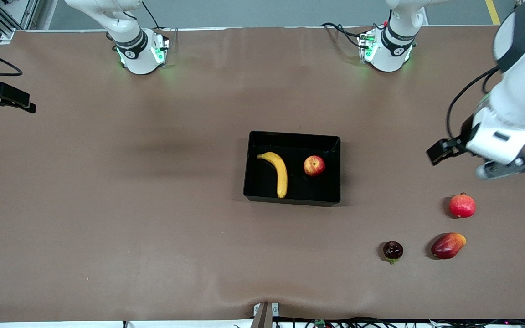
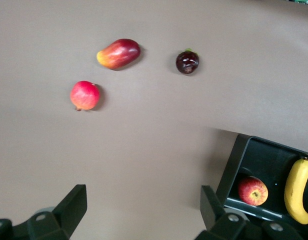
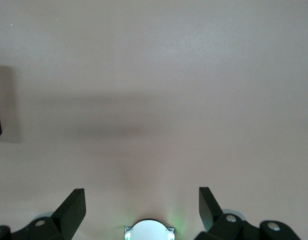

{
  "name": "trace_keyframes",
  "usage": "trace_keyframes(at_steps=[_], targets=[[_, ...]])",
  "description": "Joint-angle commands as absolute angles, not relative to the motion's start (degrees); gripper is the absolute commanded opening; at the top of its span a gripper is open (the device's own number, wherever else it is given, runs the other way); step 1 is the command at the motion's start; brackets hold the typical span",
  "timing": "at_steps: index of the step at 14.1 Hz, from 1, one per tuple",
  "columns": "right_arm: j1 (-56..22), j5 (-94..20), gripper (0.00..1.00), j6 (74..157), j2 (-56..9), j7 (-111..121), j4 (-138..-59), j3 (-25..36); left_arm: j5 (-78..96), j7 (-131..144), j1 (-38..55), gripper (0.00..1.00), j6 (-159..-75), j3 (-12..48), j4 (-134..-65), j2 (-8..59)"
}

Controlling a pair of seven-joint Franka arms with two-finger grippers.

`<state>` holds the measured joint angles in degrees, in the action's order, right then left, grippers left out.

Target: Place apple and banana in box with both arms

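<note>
Tools noted first: left tool (image 1: 440, 152) is held up over bare worktop (image 1: 107, 205) at the left arm's end, fingers (image 2: 74, 205) spread apart, nothing carried. Right tool (image 3: 141, 210) is seen w/ fingers apart too, empty, over bare worktop near its own base. Banana (image 1: 277, 171) and apple (image 1: 314, 166) are found lying in box (image 1: 292, 199), side by side, not touching. Task judged complete; nothing left to place. Three other fruits are left outside on worktop.

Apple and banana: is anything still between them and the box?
Nothing visible does: the apple and the banana already lie inside the box, apart from each other. The left gripper and right gripper are open over bare table.
</note>
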<state>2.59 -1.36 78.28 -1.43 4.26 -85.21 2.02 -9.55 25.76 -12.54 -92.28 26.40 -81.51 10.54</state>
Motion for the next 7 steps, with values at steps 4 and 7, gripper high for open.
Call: trace_keyframes(at_steps=[4, 7], targets=[[2.2, -2.2, 1.0, 78.0, -1.6, 3.6, -84.2, 2.3, -3.1, 18.6, -9.3, 1.0, -87.5, 18.5, -87.4, 0.0], [2.2, -2.4, 1.0, 78.0, -1.6, 3.7, -84.2, 2.3, -1.4, 12.3, -3.8, 1.0, -84.5, 12.8, -88.9, -3.1]])
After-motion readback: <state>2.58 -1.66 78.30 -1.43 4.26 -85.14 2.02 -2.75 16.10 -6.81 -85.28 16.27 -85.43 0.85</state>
